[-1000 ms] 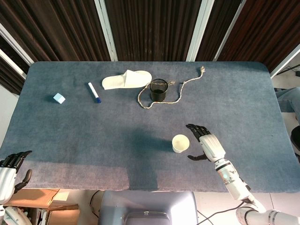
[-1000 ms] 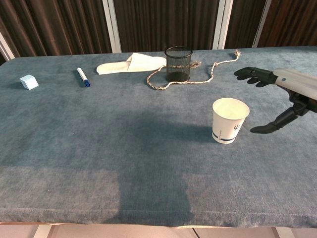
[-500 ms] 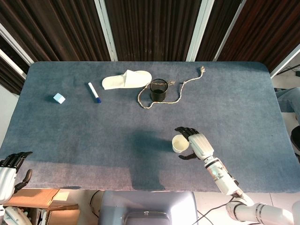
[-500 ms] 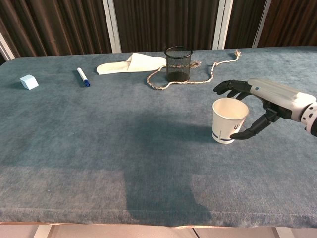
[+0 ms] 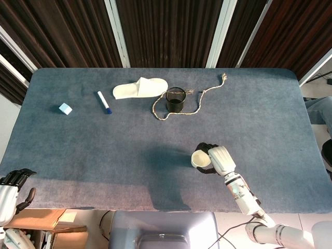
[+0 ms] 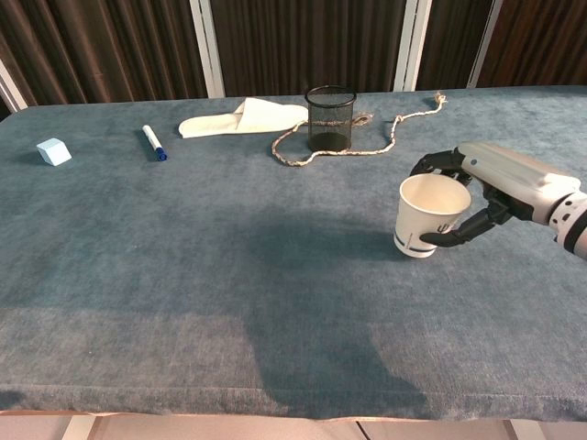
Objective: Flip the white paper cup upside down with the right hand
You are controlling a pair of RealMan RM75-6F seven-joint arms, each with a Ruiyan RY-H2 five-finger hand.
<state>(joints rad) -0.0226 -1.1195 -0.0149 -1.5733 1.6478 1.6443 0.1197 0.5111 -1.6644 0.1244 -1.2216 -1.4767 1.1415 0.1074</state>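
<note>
The white paper cup [image 6: 428, 214] [image 5: 199, 158] stands mouth-up on the right side of the blue table, tilted a little. My right hand [image 6: 488, 188] [image 5: 218, 158] wraps it from the right, fingers behind the rim and thumb across the front near the base. The cup's base looks slightly lifted on one side. My left hand [image 5: 11, 185] hangs off the table's front left corner, fingers apart and holding nothing; the chest view does not show it.
At the back stand a black mesh pen cup [image 6: 330, 118] ringed by a rope [image 6: 394, 130], a white slipper [image 6: 240, 117], a blue-capped marker [image 6: 154, 143] and a small pale blue cube [image 6: 53, 151]. The table's front edge [image 6: 293, 408] lies well in front of the cup.
My right hand moved left from beside the cup, closed its fingers and thumb around it, and the cup has tipped and shifted slightly. The left hand stayed put.
</note>
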